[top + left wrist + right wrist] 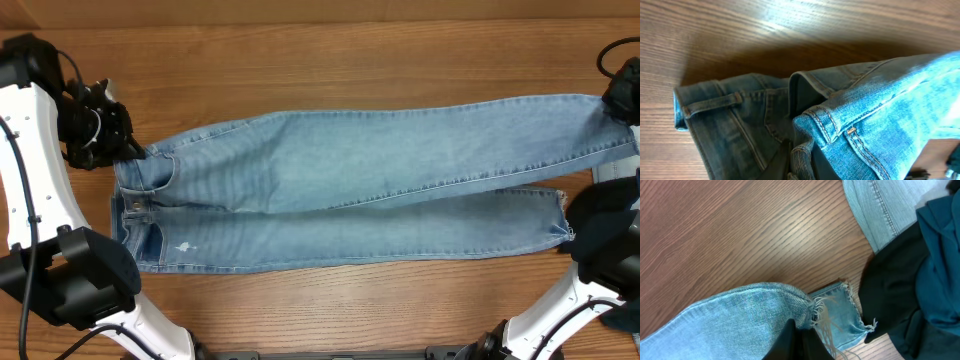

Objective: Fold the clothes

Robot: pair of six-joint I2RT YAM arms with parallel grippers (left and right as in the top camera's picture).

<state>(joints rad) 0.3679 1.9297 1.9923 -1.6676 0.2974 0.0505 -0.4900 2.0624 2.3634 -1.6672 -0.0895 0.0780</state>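
One pair of jeans [350, 170] — left fingers [780, 165] clench waistband [710, 102]; right fingers [782, 345] clench frayed hem [840, 315].

Light blue washed jeans [350, 185]

- I see a pair of light blue washed denim jeans [340, 190] lying on the table, stretched lengthwise from 9 o'clock to 3 o'clock in the overhead view.
- The waistband [135, 200] sits at 9 o'clock. Its far corner is bunched and raised, and a belt loop [710, 104] and pale stitching show.
- The legs spread in a narrow V. The far leg [450, 135] angles toward 2 o'clock and the near leg [400, 225] runs toward 3 o'clock.
- Both ends are frayed. The far leg's hem [840, 315] trails loose threads, and the near leg's hem [560, 215] lies flat.
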